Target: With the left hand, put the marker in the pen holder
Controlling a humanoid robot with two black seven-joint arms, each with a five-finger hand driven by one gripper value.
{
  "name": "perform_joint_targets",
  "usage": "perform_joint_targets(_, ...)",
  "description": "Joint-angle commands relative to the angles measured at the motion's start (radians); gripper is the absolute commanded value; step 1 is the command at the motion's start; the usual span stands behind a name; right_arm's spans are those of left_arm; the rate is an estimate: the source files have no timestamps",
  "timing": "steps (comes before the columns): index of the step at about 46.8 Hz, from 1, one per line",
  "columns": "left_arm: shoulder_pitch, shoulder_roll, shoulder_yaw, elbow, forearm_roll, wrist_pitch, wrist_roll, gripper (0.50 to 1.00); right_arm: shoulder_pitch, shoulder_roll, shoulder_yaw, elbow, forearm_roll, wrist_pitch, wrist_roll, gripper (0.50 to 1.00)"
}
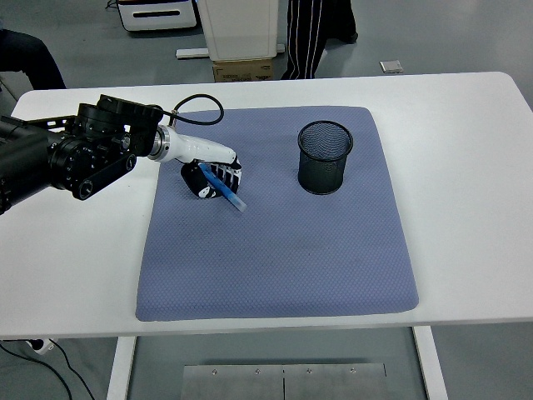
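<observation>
A blue marker [226, 192] lies slanted in my left hand [210, 176] over the left part of the blue-grey mat [283, 258]. The hand's fingers are curled around the marker's upper end, and its lower tip points down to the right, close to the mat. A black mesh pen holder [325, 157] stands upright on the mat's far right part, well to the right of the hand. My left arm [75, 154] comes in from the left edge. My right arm is out of view.
The mat covers the middle of the white table [466, 133]. Beyond the far edge stand a cardboard box [244, 70], a white cabinet [237, 29] and a person's legs [306, 37].
</observation>
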Motion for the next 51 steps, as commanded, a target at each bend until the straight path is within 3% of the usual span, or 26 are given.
perform_joint_targets(1, -0.002, 0.000, 0.000, 0.000, -0.002, 0.000, 0.000, 0.500, 0.000, 0.000, -0.001, 0.000, 0.000, 0.000, 0.000, 1.000)
perform_joint_targets(51, -0.076, 0.000, -0.003, 0.001, -0.176, -0.018, -0.002, 0.500, 0.000, 0.000, -0.001, 0.000, 0.000, 0.000, 0.000, 1.000)
